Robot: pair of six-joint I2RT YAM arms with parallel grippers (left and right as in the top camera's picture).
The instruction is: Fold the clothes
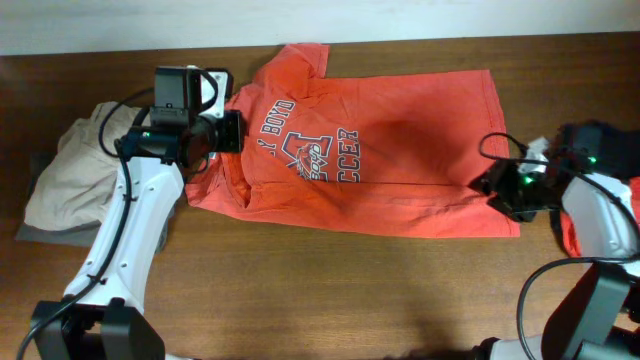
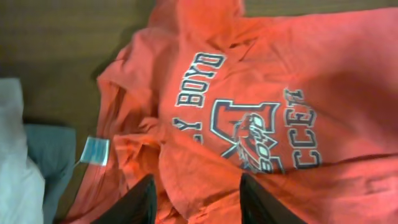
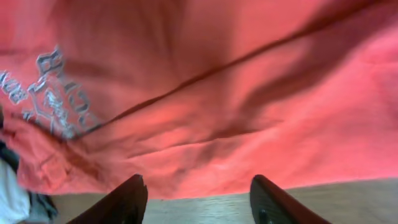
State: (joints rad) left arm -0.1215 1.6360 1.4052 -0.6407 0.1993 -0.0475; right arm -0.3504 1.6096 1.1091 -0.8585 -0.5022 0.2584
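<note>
Part of the navy-and-white print on the orange-red short-sleeved T-shirt (image 1: 400,150) is covered by a fold of the shirt, so only "Y BOYD" and "CCER" can be read. At the right edge, a sliver of red cloth (image 1: 567,230) shows behind the right arm (image 1: 600,215); most of it is hidden. The dark mass beyond it cannot be told from the arm's own parts.

The T-shirt lies spread, print up, in the middle of the dark brown wooden surface (image 1: 330,290), with its collar to the left and its hem to the right. The left fingers (image 2: 137,202) stand apart over rumpled fabric by the collar, near a pale blue label (image 2: 96,149), and do not appear to pinch anything. The right fingers (image 3: 124,199) are also spread, above the hem's near corner, with bare wood just past the edge.

One sleeve reaches almost to the far edge of the surface. Bare wood lies open in front of the shirt, between the arms. A crumpled beige garment (image 1: 70,170) lies on a grey cloth (image 1: 35,232) just left of the shirt. A pale wall band (image 1: 400,18) runs along the back.
</note>
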